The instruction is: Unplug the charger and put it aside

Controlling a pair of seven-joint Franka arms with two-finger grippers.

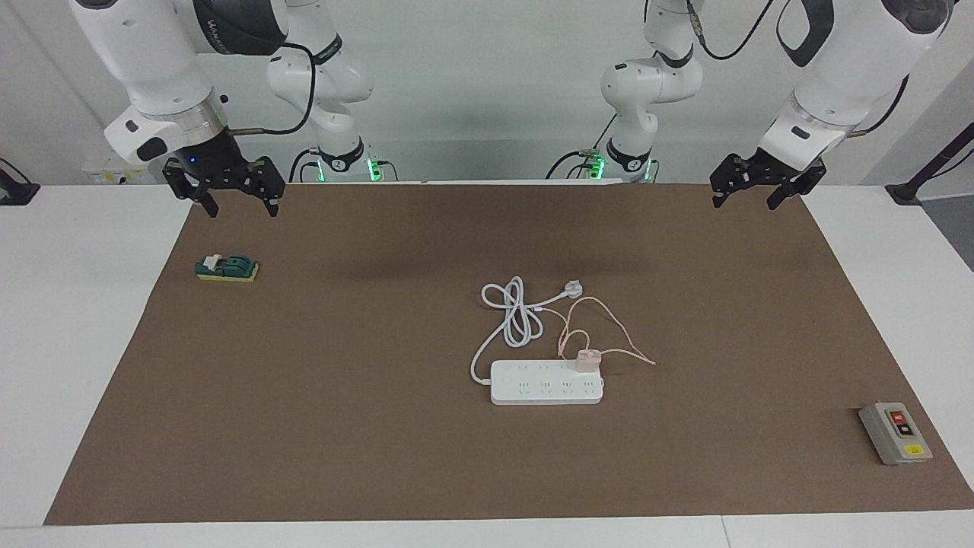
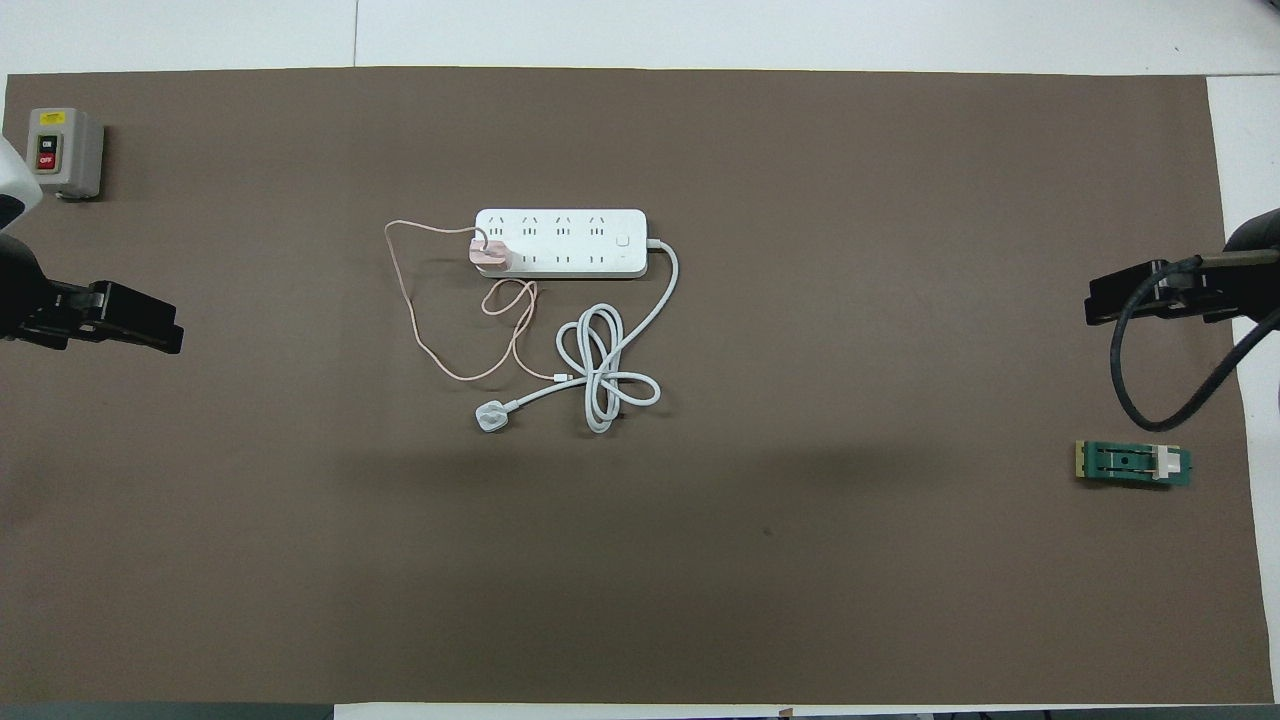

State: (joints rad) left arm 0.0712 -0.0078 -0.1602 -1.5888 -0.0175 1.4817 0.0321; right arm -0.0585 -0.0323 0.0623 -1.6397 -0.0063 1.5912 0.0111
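The charger [image 1: 587,360], a small pale pink cube, is plugged into the white power strip [image 1: 533,384] at its end toward the left arm; it also shows in the overhead view [image 2: 490,255]. Its thin pink cable [image 2: 420,330] loops on the mat on the side nearer to the robots. My left gripper [image 1: 749,202] hangs open and empty over the mat's edge at the left arm's end. My right gripper [image 1: 240,207] hangs open and empty over the mat's edge at the right arm's end. Both arms wait well away from the charger.
The strip's thick white cord [image 2: 600,370] lies coiled nearer to the robots and ends in a white plug [image 2: 492,417]. A grey switch box [image 1: 896,432] sits at the left arm's end. A green and yellow switch block [image 1: 227,268] lies under the right gripper. A brown mat [image 1: 342,457] covers the table.
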